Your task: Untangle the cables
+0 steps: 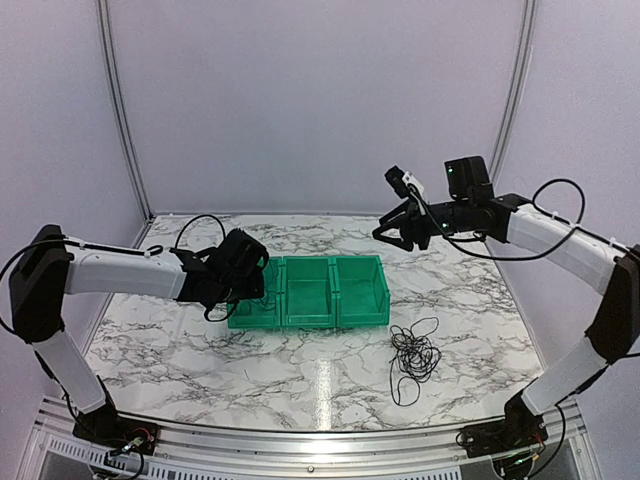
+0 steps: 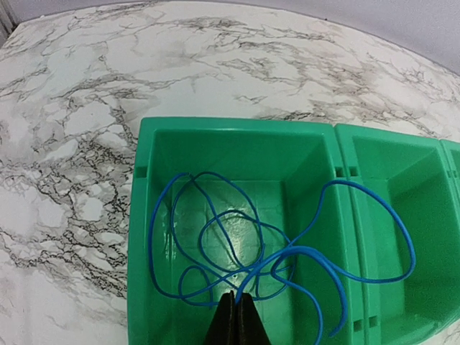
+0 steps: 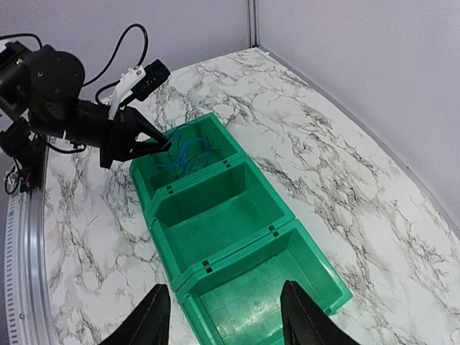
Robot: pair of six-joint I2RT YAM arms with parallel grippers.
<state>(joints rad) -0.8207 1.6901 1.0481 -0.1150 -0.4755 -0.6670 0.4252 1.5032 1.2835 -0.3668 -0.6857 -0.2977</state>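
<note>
Sitting in the leftmost of three green bins (image 1: 310, 319) is the blue cable (image 2: 309, 251), with the left gripper (image 2: 236, 296) just above, pinched tight on its strands. The black cables (image 1: 413, 355) lie tangled on the table (image 1: 200, 370) before the right bin, and the right gripper (image 1: 397, 237) floats high up, fingers spread, holding nothing.

Left arm (image 1: 110, 272): white tubes, black joints.
Right arm (image 1: 560, 240): looked the same.
Arm cables (image 1: 560, 181): were thick, black, looped.
Fingers (image 3: 152, 316): were black, tapered.
</note>
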